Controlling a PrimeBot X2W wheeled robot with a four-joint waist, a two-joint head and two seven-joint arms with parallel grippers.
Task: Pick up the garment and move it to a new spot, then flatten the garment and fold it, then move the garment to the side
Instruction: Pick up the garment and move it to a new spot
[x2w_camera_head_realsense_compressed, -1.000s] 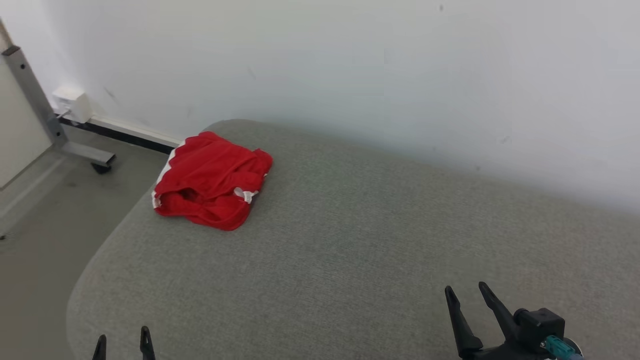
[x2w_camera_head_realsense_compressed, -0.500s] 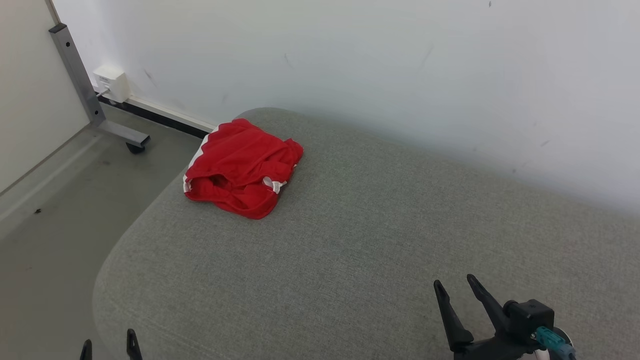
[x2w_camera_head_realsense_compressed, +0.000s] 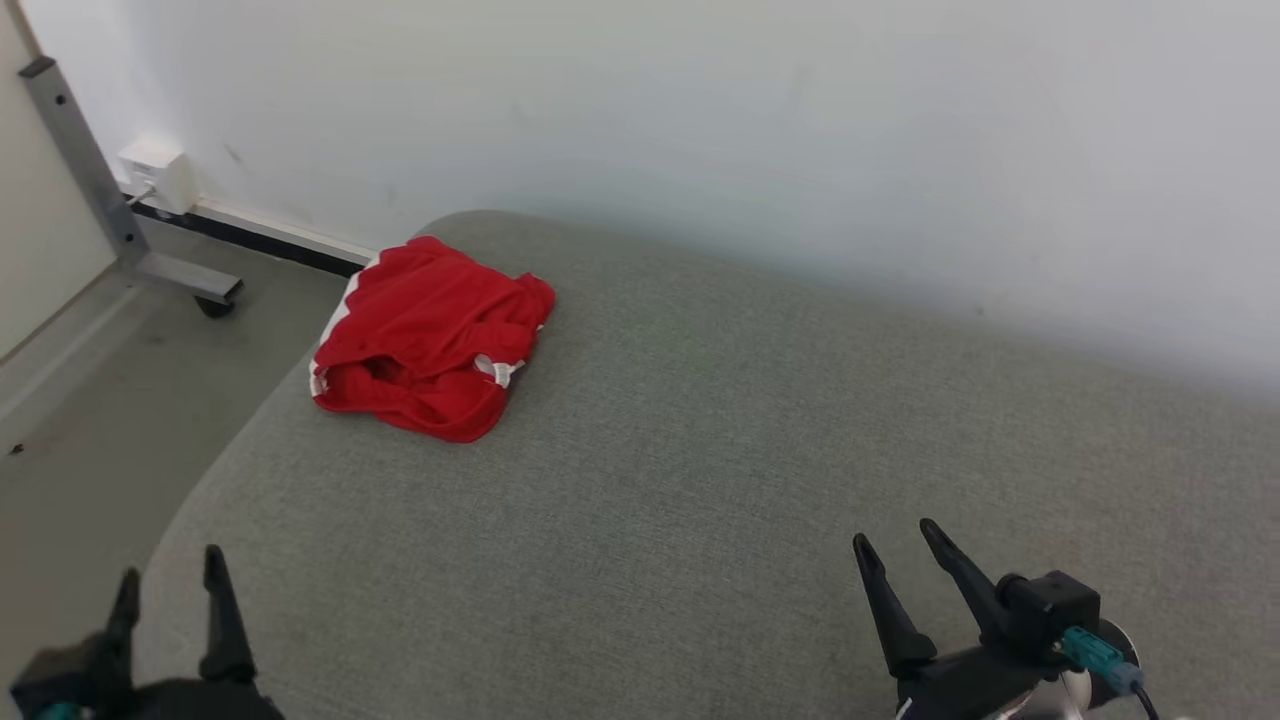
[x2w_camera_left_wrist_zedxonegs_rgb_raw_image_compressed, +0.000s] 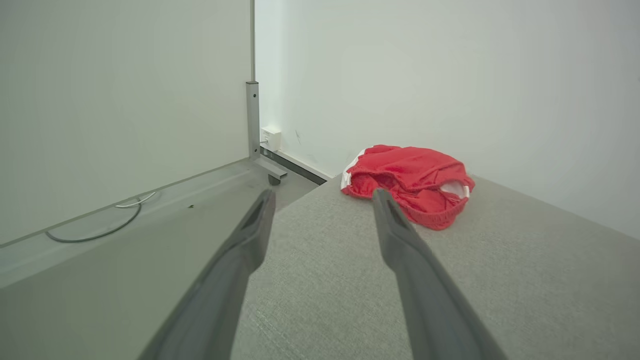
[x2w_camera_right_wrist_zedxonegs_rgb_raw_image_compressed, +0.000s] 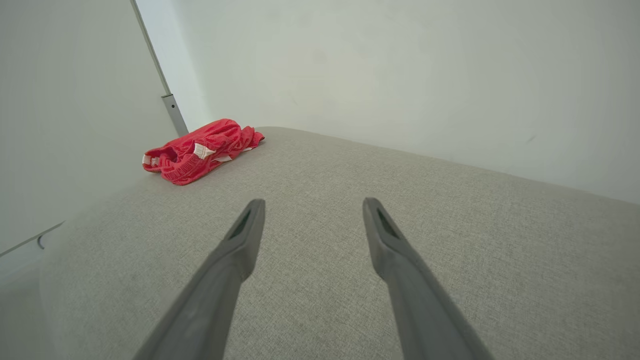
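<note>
The garment (x2w_camera_head_realsense_compressed: 425, 335) is a crumpled red piece with white trim, lying near the far left corner of the grey upholstered surface (x2w_camera_head_realsense_compressed: 700, 450). It also shows ahead in the left wrist view as the garment (x2w_camera_left_wrist_zedxonegs_rgb_raw_image_compressed: 407, 177) and far off at upper left in the right wrist view as the garment (x2w_camera_right_wrist_zedxonegs_rgb_raw_image_compressed: 200, 150). My left gripper (x2w_camera_head_realsense_compressed: 170, 575) hangs open at the lower left, over the surface's near left edge, well short of the garment. My right gripper (x2w_camera_head_realsense_compressed: 895, 545) stands open at the lower right above bare fabric. Both hold nothing.
A white wall (x2w_camera_head_realsense_compressed: 750, 130) runs right behind the surface. On the floor at left stands a grey metal frame leg with a caster (x2w_camera_head_realsense_compressed: 205, 295), beside a white wall socket box (x2w_camera_head_realsense_compressed: 158, 172). A cable (x2w_camera_left_wrist_zedxonegs_rgb_raw_image_compressed: 100, 227) lies along the floor by a pale panel.
The head camera has swung, shifting the whole scene. My left gripper has risen into fuller view at the lower left. The right gripper sits at about the same height. The garment lies as before.
</note>
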